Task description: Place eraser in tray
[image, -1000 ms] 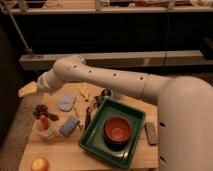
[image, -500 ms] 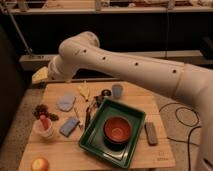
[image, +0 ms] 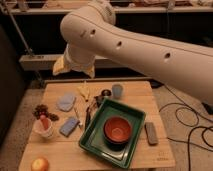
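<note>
The eraser (image: 150, 133) is a small dark grey-brown block lying flat on the wooden table, just right of the tray and apart from it. The tray (image: 94, 144) is large, dark green and rimmed, and holds an orange-red bowl (image: 118, 129). My white arm (image: 135, 42) crosses the top of the camera view, high above the table, and ends at the left in my gripper with a yellowish part (image: 60, 66). My gripper is open.
Left of the tray lie a light-blue block (image: 69, 126), a pale blue-grey pad (image: 65, 102), dark grapes (image: 42, 111), a white cup (image: 44, 129) and an apple (image: 40, 164). A grey cup (image: 117, 91), a yellow item (image: 83, 91) and dark utensils (image: 90, 112) are behind. Cables (image: 185, 120) lie on the floor at the right.
The arm has risen and swung nearer the camera, now filling the upper view. The eraser, tray and other table items have not moved.
</note>
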You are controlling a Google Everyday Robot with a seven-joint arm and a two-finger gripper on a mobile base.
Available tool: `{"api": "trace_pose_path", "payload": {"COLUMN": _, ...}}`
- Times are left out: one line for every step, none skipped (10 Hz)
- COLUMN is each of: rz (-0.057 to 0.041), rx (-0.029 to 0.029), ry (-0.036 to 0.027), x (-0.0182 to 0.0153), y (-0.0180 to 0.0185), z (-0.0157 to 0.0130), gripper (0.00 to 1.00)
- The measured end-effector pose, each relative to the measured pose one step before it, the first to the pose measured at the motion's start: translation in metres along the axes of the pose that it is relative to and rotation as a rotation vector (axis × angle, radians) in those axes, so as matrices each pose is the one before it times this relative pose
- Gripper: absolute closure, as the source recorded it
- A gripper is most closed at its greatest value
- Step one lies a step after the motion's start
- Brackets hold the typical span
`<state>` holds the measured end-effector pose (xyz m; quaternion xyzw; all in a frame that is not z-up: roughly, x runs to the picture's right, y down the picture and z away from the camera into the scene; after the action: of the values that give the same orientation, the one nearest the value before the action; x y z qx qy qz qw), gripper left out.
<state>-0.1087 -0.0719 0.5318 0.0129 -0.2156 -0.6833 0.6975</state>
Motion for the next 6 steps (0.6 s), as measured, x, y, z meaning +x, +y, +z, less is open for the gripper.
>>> {"api": "trace_pose_path", "payload": {"rz": 0.02582, "rx": -0.02593, "ry": -0.00645, "x": -0.00244, "y": 0.00331, "z": -0.00237, "gripper": 0.20}}
{"api": "trace_pose_path", "payload": {"rz": 0.03586, "rx": -0.03362, "ry": -0.00728, "x": -0.00733, "y": -0.00049, "z": -0.00210, "gripper": 0.20}}
{"api": "trace_pose_path", "payload": {"rz": 0.03251, "rx": -0.02867, "ry": -0.00123, "x": -0.00442, "y": 0.00333, "z": -0.00226, "gripper": 0.20}}
{"api": "trace_pose_path", "payload": {"rz": 0.01375, "rx": -0.01060, "ry": 0.00096, "x": -0.00071, "y": 0.00302, "z": -0.00074, "gripper": 0.20}}
{"api": "trace_pose_path", "payload": {"rz": 0.00125, "rx": -0.00121, "ry": -0.00011, "x": -0.00033, "y": -0.00014, "z": -0.00008, "gripper": 0.20}}
{"api": "trace_pose_path", "payload": {"rz": -0.00231, "rx": 0.00049, "ry": -0.00094, "x": -0.00029, "y": -0.00109, "z": 0.00059, "gripper": 0.20}}
